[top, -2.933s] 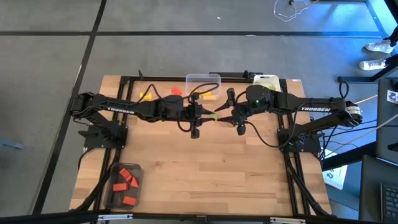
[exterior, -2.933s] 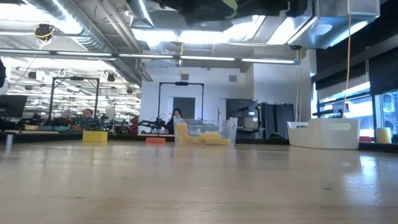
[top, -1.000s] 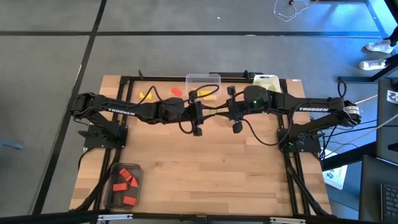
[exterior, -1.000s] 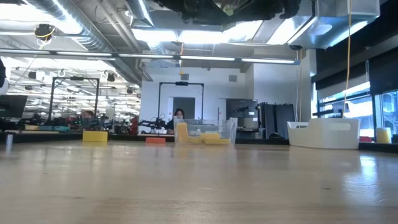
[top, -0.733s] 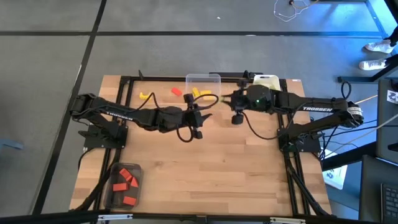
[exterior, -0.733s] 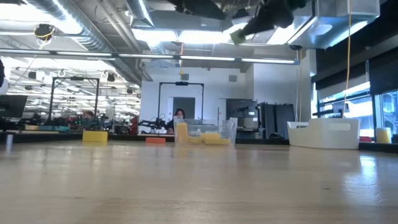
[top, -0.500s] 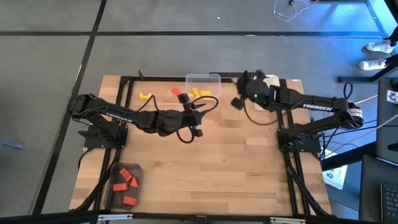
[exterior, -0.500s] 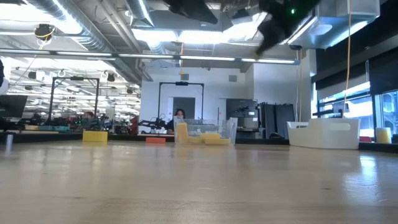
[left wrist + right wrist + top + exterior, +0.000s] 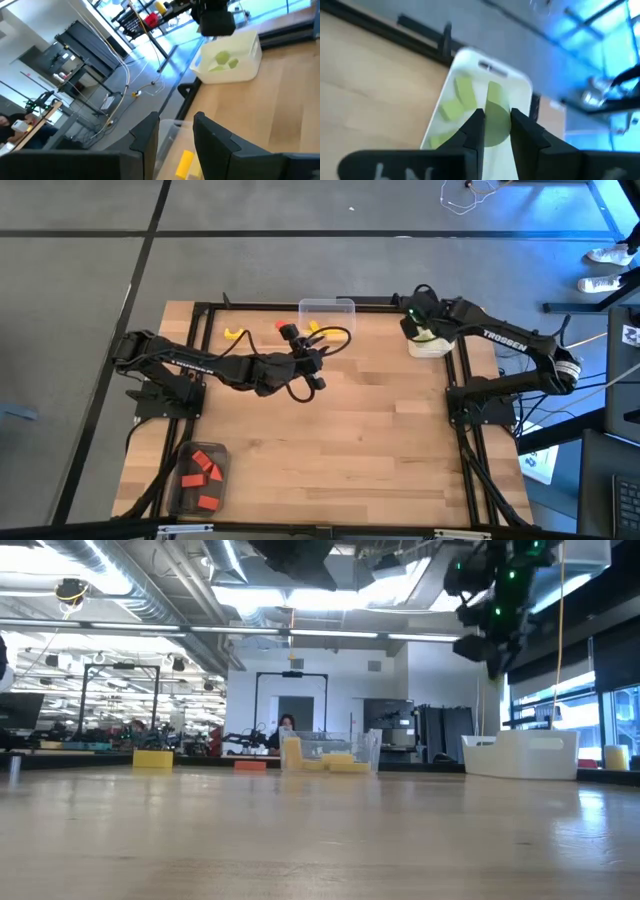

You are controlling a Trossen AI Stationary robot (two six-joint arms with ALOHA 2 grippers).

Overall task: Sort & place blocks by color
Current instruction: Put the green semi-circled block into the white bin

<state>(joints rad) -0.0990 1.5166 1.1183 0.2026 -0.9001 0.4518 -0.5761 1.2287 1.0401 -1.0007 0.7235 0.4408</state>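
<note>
My right gripper (image 9: 422,328) hangs above the white container (image 9: 432,345) at the table's far right corner, shut on a light green block (image 9: 495,122). More green blocks (image 9: 462,97) lie in that container. My left gripper (image 9: 296,337) is open and touches nothing. It hovers near the far edge by a red block (image 9: 283,326) and the clear container (image 9: 327,308), which holds yellow blocks (image 9: 318,328). Another yellow block (image 9: 232,333) lies on the table to the left. In the left wrist view the white container (image 9: 227,57) sits under my right gripper (image 9: 215,20). My right gripper pinches the light green block (image 9: 495,131) between its two fingers, one on each opposite side. The fingers come from above, pointing down. The block is lifted clear, over the white container's open top.
A dark grey container of red blocks (image 9: 203,473) sits at the near left corner. The table's middle and near right (image 9: 380,450) is bare wood. In the low view the clear container (image 9: 330,755) and the white one (image 9: 520,755) stand along the far edge.
The two grippers met at the table's middle around a green block, then drew apart. My right gripper carried the block toward the far right corner and tipped down over the white container. My left gripper drew back left and toward the far edge, beside the red block.
</note>
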